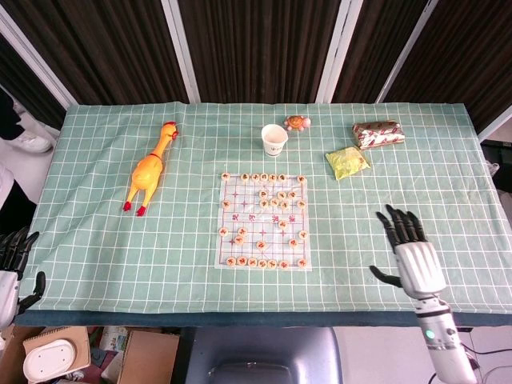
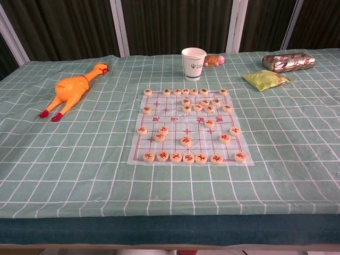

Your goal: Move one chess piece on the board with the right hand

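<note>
- Chess pieces are small round discs of pale wood colour, each with a red or dark character on the top; the characters are too small to read.
- They lie flat on the board, a thin white sheet with a red grid, which lies on the green checked tablecloth near the middle of the table.
- One row of pieces stands along the far edge of the board, one row along the near edge, and several pieces are scattered between them, more of them on the far right part.
- Right hand is seen only in the head view, over the cloth near the front edge of the table, well apart from the board to its right. Its fingers are spread and stretched out, and it holds nothing.
- Left hand shows at the left border of the head view, beside the table edge; only a part of it is visible, but its fingers are stretched out and open.
- Behind the board stand a white paper cup and a small turtle toy.
- A yellow rubber chicken lies to the left of the board.
- A yellow-green packet and a shiny wrapped packet lie at the far right.
</note>
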Tool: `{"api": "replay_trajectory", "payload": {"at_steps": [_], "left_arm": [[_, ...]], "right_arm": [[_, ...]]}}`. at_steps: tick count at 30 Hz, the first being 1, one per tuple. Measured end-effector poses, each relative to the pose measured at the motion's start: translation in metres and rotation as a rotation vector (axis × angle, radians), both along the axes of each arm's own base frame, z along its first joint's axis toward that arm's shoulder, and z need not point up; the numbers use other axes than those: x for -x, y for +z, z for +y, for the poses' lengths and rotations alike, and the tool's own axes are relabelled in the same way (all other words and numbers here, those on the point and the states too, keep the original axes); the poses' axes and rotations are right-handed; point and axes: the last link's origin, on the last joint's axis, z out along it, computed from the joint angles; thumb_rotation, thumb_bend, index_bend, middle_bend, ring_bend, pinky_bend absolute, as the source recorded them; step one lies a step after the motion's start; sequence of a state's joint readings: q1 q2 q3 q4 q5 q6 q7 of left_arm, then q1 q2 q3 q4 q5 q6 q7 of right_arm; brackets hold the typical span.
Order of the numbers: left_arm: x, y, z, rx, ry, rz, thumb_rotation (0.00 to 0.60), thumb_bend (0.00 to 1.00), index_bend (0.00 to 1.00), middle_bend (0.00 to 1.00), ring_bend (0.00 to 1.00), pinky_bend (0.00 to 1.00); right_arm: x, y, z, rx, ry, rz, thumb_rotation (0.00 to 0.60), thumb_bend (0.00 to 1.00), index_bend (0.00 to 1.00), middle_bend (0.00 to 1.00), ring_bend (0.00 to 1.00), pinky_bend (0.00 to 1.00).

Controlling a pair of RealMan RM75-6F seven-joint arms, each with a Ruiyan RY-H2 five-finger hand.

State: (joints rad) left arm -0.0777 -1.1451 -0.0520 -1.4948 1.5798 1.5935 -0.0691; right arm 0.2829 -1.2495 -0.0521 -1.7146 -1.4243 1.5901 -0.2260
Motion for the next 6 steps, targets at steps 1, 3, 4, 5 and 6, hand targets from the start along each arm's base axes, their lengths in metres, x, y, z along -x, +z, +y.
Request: {"api": "replay_trajectory", "payload": {"at_steps": [1,3,4,5,6], "left_arm": [[-0.001,-0.002,-0.001,0.004,-0.007,0.004,0.6,0.53,0.0,0.0,0.0,0.04],[-0.004,-0.006,0.0,0.006,-0.018,0.02,0.6,0.53,0.0,0.0,0.0,0.04],[-0.006,-0.009,0.0,0.007,-0.025,0.032,0.6,0.53,0.0,0.0,0.0,0.04],[-0.008,-0.011,0.001,0.008,-0.03,0.039,0.6,0.53,0.0,0.0,0.0,0.04],[-0.009,-0.014,0.001,0.009,-0.034,0.043,0.6,0.53,0.0,0.0,0.0,0.04]], "right_arm": [[0.011,0.004,0.005,0.013,-0.01,-0.001,0.6,0.28,0.0,0.0,0.0,0.0],[0.033,0.013,0.012,0.024,-0.031,-0.005,0.6,0.28,0.0,0.0,0.0,0.0],[0.041,0.017,0.013,0.023,-0.038,-0.009,0.6,0.28,0.0,0.0,0.0,0.0],[0.049,0.022,0.016,0.019,-0.044,-0.017,0.6,0.28,0.0,0.0,0.0,0.0],[0.053,0.024,0.017,0.017,-0.048,-0.023,0.6,0.28,0.0,0.0,0.0,0.0]]}}
